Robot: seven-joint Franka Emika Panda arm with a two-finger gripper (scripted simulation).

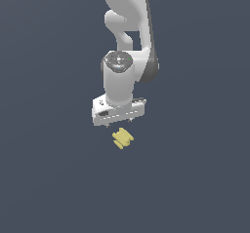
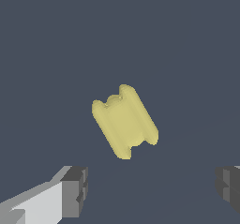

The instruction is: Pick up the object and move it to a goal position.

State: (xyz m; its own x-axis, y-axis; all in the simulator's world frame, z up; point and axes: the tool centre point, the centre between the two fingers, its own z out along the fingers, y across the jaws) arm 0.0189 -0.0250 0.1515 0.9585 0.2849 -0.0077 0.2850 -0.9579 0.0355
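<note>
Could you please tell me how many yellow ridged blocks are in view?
1. The pale yellow ridged block lies on the dark floor just below the open hand, untouched. No others show.

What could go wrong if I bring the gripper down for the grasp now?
The open gripper is roughly centred over the yellow block, but the block lies skewed to the fingers, so closing could twist or nudge it.
</note>
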